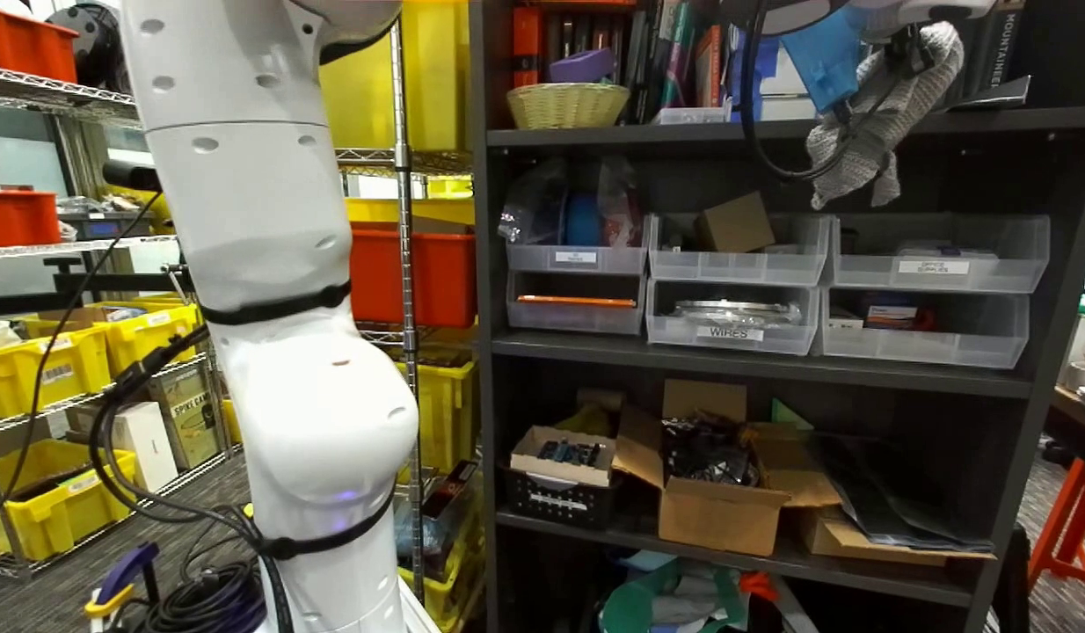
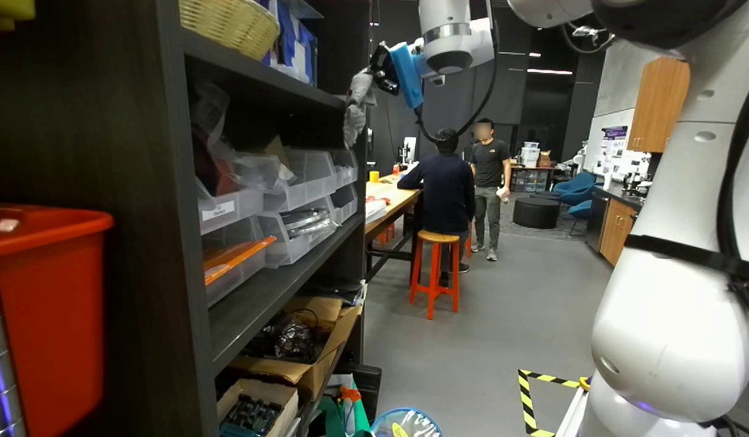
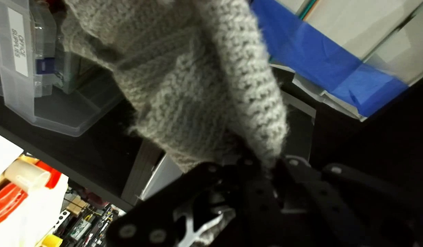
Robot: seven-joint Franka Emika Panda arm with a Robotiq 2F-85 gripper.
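Gripper clenches grey knitted cloth; from my position, grasping looks complete, release not yet done. Plastic bin sits at 10 o'clock in wrist view.

Grey floor, dark bookcase, long wooden table (orange-legged stool nearby), blue chairs beyond.

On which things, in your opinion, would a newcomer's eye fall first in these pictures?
Probably on the grey knitted thing, pinched in the gripper close to the dark shelf unit and filling much of the wrist view's upper part. Next may come the large white arm, standing in the left part of an exterior view. The orange-red bin at the left edge of an exterior view could also stand out.
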